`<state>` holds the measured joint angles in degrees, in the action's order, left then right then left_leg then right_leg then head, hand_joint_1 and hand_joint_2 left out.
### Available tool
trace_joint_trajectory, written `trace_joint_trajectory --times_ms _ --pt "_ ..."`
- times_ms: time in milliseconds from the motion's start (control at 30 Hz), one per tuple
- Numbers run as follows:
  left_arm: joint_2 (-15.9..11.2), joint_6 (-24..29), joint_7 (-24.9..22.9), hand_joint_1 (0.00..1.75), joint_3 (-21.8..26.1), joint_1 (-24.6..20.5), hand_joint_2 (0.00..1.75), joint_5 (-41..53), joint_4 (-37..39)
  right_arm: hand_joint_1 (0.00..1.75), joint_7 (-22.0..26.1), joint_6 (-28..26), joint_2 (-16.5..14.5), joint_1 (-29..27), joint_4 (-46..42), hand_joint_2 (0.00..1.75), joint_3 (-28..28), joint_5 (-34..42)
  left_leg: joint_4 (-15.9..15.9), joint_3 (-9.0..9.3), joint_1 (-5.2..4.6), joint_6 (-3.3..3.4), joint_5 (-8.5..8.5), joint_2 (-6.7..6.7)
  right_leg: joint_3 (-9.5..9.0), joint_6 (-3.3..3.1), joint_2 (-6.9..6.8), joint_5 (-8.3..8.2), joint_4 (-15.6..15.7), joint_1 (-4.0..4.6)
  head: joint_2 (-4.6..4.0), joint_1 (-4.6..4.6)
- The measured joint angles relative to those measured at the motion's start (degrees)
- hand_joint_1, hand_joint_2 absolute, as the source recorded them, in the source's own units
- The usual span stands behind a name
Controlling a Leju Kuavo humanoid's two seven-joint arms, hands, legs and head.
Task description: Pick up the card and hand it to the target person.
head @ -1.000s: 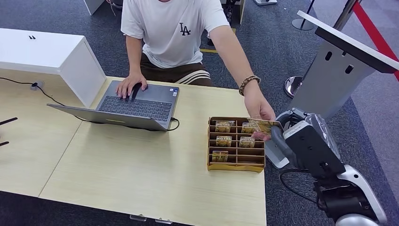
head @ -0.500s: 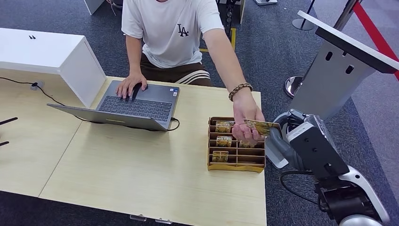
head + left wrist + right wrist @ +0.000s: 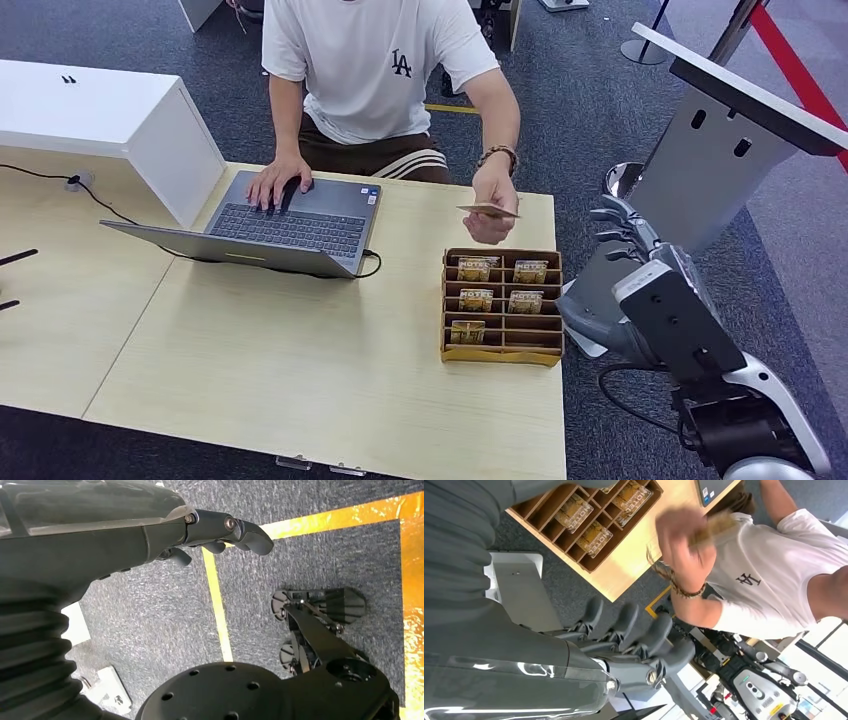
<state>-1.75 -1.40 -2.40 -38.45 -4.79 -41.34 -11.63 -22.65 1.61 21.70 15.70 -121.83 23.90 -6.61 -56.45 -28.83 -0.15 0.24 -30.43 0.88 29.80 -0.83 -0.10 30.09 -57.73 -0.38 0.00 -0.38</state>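
The gold card (image 3: 488, 210) is in the person's hand (image 3: 492, 205), held flat above the table's far edge; the right wrist view shows this card (image 3: 711, 525) blurred. My right hand (image 3: 622, 228) is beside the table's right edge, fingers spread, holding nothing, well apart from the card. In the right wrist view the same hand (image 3: 634, 630) has its fingers apart and empty. My left hand (image 3: 220, 530) hangs over the carpet with fingers stretched out and nothing in them.
A cardboard slot box (image 3: 503, 347) with several gold cards stands at the table's right end. The person's other hand rests on an open laptop (image 3: 290, 225). A white box (image 3: 100, 115) stands at the left, and a grey kiosk (image 3: 720, 140) to my right.
The person has taken the card from my right hand and drawn it back toward their body. My right hand has let go, spread its fingers and lifted slightly.
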Motion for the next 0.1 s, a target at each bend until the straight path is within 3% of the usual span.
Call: trace_joint_trajectory --times_ms 100 --pt "-0.03 0.28 -0.13 0.0 -0.04 0.0 0.0 -0.02 0.0 0.0 0.01 -0.28 0.09 -0.02 0.0 1.75 -0.04 0.05 0.0 0.0 0.0 0.0 0.0 0.0 0.0 0.0 0.0 0.0 0.0 0.0 0.0 0.0"
